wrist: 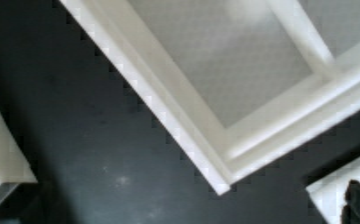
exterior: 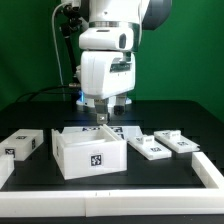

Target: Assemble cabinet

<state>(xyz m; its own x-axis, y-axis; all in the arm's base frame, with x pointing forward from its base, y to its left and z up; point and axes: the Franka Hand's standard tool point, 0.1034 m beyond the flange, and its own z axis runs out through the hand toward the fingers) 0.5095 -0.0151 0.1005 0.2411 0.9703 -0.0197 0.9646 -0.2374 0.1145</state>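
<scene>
— Where was the cabinet box, relative to the gripper?

— The white cabinet box (exterior: 88,155) sat open side up on the black table (exterior: 35,178), with one black-and-white tag on its front wall. The gripper (exterior: 100,117) hung just above the box's rear edge, pointing straight down.

— Open or closed?

— Open. The fingers looked small and dark in the exterior view, and the wrist view showed their tips at its bottom corners.

— How many parts did you count?

— One box and three loose white drawer blocks. One block (exterior: 22,145) lay toward the exterior view's left. A second block (exterior: 150,148) and a third block (exterior: 182,143) lay toward its right. All three were apart from the box.

— Anything hard to make out?

— A white shape behind the box, beside the gripper, was too hidden to name. The wrist view showed only one corner of the box's rim (wrist: 186,120) and its pale grey inside. Other white pieces there were cut off at the picture's edges.
</scene>
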